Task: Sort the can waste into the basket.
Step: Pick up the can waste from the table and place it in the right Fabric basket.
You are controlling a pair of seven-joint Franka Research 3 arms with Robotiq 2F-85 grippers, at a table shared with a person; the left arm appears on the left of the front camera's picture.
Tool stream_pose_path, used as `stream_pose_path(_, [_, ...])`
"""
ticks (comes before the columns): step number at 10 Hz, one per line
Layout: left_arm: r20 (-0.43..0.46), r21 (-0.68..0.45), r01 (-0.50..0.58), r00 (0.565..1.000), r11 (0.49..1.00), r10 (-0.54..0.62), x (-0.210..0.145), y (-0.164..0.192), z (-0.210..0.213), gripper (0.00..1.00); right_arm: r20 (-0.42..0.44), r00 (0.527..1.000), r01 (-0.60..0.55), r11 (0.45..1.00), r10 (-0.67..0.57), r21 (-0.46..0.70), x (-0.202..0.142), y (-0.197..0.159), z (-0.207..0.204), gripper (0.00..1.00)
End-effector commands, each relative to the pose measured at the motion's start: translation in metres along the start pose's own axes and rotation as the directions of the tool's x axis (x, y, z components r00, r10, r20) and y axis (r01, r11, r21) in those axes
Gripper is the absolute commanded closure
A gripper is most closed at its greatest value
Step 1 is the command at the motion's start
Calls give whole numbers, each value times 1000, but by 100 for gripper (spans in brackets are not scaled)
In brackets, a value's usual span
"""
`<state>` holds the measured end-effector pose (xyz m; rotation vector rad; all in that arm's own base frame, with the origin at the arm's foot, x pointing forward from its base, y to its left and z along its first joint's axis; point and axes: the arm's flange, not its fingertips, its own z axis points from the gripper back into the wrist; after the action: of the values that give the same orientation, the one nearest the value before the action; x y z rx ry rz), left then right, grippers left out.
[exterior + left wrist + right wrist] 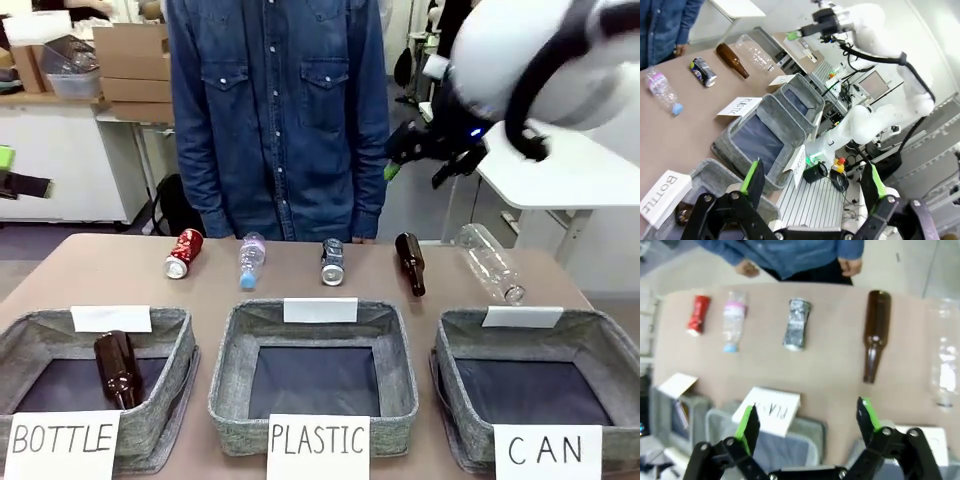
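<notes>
The dented red metal can (184,252) and dented blue-black can (332,261) lie at 10 o'clock from the empty grey woven basket (612,326); left tool (812,175), right tool (807,412) spread.

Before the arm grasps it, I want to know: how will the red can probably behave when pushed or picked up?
The red can lies on its side on the table, so a sideways push would probably roll it. It looks small and dented, so it is likely light and may crumple further if squeezed hard.

Red can (184,253) dented shiny metal; basket (590,322) rough woven cloth (dark lining).
</notes>
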<state>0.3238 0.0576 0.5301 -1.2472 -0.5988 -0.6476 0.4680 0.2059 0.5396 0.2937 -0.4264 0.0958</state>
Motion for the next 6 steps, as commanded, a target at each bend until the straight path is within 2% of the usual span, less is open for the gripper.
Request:
stream_pose_path(1, [21, -18, 27, 999, 999, -26, 3, -2, 0, 0, -15, 999, 27, 987, -30, -161, 38, 37, -51, 0])
stream_pose_path(2, [21, -18, 27, 999, 999, -26, 3, -2, 0, 0, -68, 998, 1, 988, -11, -152, 37, 49, -78, 0])
stream_pose_path(3, [21, -18, 27, 999, 999, -26, 3, -2, 0, 0, -106, 994, -11, 984, -8, -178, 31, 49, -86, 0])
stream_pose_path(4, [21, -18, 27, 999, 999, -26, 3, -2, 0, 0, -137, 990, 3, 985, -27, -172, 26, 27, -60, 0])
stream_pose_path(5, [21, -18, 27, 999, 999, -26, 3, -2, 0, 0, -64, 998, -17, 990, 8, -137, 21, 39, -93, 0])
stream_pose_path(6, [21, -18, 27, 999, 999, -26, 3, -2, 0, 0, -64, 998, -17, 990, 8, -137, 21, 39, -93, 0])
